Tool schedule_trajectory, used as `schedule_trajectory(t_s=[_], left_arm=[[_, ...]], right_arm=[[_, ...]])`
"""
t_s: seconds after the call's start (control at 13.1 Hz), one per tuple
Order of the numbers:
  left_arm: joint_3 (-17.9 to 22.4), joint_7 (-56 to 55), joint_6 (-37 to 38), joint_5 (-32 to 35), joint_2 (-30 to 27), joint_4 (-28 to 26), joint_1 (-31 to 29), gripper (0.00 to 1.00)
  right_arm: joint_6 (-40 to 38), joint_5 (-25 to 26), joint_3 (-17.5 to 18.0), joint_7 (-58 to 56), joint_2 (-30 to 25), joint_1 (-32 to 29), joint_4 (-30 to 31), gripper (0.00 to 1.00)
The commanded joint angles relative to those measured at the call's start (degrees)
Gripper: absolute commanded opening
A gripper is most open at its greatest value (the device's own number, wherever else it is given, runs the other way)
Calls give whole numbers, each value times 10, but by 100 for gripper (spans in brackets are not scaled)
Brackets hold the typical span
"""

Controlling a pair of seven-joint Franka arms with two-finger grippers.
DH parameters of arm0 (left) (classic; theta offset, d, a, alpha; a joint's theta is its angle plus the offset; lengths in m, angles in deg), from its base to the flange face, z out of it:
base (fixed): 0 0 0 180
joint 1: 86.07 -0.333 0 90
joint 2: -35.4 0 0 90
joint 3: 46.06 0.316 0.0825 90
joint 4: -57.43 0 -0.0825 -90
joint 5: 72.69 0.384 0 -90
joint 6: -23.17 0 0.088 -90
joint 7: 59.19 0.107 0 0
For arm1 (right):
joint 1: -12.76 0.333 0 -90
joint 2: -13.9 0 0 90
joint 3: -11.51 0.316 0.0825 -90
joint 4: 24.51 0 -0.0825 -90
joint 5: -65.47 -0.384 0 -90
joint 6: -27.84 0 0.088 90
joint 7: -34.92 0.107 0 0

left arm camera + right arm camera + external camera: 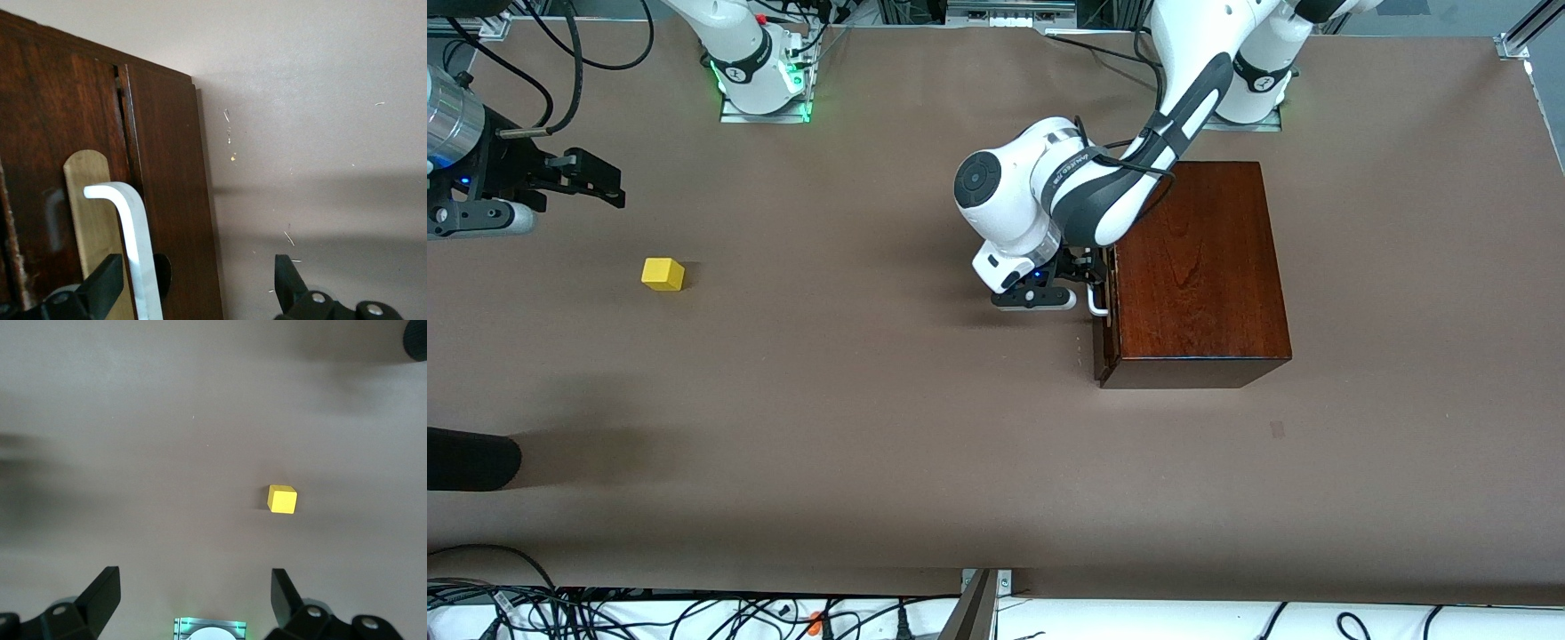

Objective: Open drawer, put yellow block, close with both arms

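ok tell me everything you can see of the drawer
The drawer sits shut or nearly so in a glossy reddish-brown wooden box toward the left arm's end of the table. Its front is dark brown wood and carries a white bar handle on a pale plate. The left gripper is at the handle with open fingers on either side of the bar, not yet clamped.

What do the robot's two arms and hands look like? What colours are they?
Both are white and rounded with grey-black joints. The left arm has a dark stripe, small dark lettering and a thin black cable along it. Its left hand has black pointed fingers. The right arm has a green light at its base; the right hand is black too, with a silver wrist.
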Motion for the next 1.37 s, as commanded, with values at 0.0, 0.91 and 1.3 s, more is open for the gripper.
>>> schedule_trajectory(t_s=[0.0, 0.91, 1.3], left_arm=[[4, -28, -9, 19, 4, -7, 8, 100], [-1, -39, -87, -30, 6, 0, 13, 100], [-2, -45, -91, -31, 6, 4, 32, 100]], right_arm=[[-2, -8, 0, -5, -1, -4, -5, 100], [3, -7, -3, -6, -1, -7, -4, 100], [5, -7, -14, -6, 3, -9, -3, 100]])
